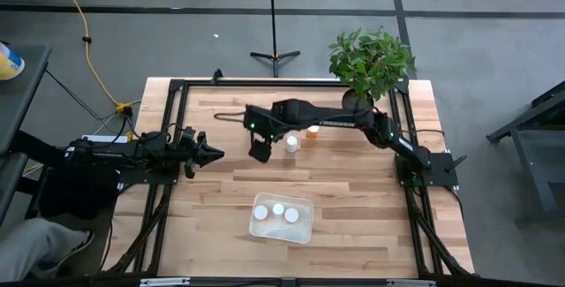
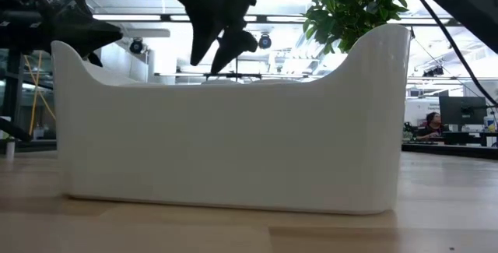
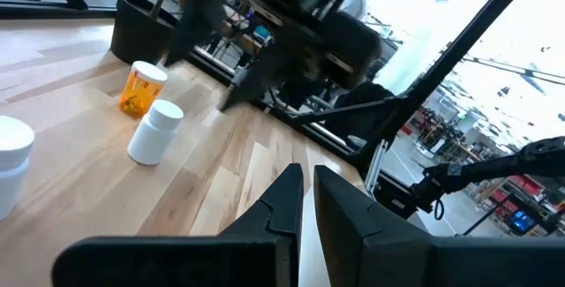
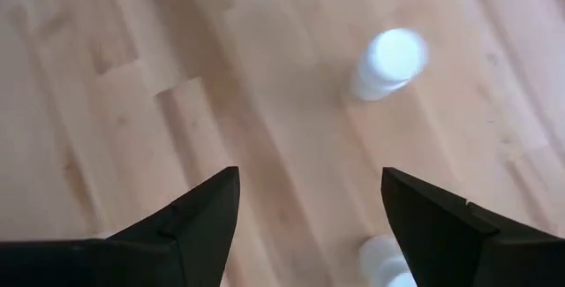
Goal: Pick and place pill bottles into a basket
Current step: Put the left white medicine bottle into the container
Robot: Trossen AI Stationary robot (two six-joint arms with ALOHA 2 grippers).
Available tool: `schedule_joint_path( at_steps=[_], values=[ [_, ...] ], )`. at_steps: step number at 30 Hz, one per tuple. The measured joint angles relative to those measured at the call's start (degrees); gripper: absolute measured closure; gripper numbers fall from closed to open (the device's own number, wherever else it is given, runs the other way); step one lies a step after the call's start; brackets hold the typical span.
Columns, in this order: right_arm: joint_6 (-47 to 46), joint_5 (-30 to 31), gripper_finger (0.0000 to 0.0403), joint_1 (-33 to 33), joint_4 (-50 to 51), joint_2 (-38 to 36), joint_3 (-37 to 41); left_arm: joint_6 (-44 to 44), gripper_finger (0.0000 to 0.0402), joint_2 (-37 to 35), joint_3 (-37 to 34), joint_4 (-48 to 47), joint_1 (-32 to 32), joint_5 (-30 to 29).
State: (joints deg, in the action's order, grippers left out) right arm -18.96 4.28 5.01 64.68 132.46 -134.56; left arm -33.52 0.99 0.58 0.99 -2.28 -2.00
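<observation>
Hovering above the wooden table, the right gripper hangs with its two dark fingers spread wide and nothing between them. Just beside it, toward the right arm's base, stands a white pill bottle, and a little farther the same way an amber bottle with a white cap; the left wrist view shows this pair close together, both upright. Looking down past the right fingers, one white-capped bottle stands ahead of them on the bare wood and a second cap peeps out by the inner edge of one finger. The basket sits well apart from this gripper, toward the table's near edge, with three white caps showing inside it. The left gripper waits at the table's left side, pointing toward the right one, its fingers drawn almost together and holding nothing. A potted plant stands at the far corner behind the right arm.
</observation>
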Motion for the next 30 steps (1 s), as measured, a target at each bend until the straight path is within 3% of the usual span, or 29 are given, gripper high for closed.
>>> schedule_joint_path(
  at_steps=[13, 24, 30],
  values=[
    [-0.02, -0.67, 0.0136, 4.87, -11.69, 1.52, 0.51, 0.02, 0.0334, 0.00, 0.00, 0.00, 0.02, 0.06],
    [-1.81, -4.30, 0.0134, 6.28, -13.58, 6.02, 0.51, 0.04, 0.0334, 0.00, 0.02, -0.29, 0.02, 1.77],
    [-3.58, -4.94, 0.0106, 7.05, -13.93, 7.07, 0.52, 0.24, 0.0334, 0.00, 0.01, -0.44, 0.00, 2.71]
  ],
)
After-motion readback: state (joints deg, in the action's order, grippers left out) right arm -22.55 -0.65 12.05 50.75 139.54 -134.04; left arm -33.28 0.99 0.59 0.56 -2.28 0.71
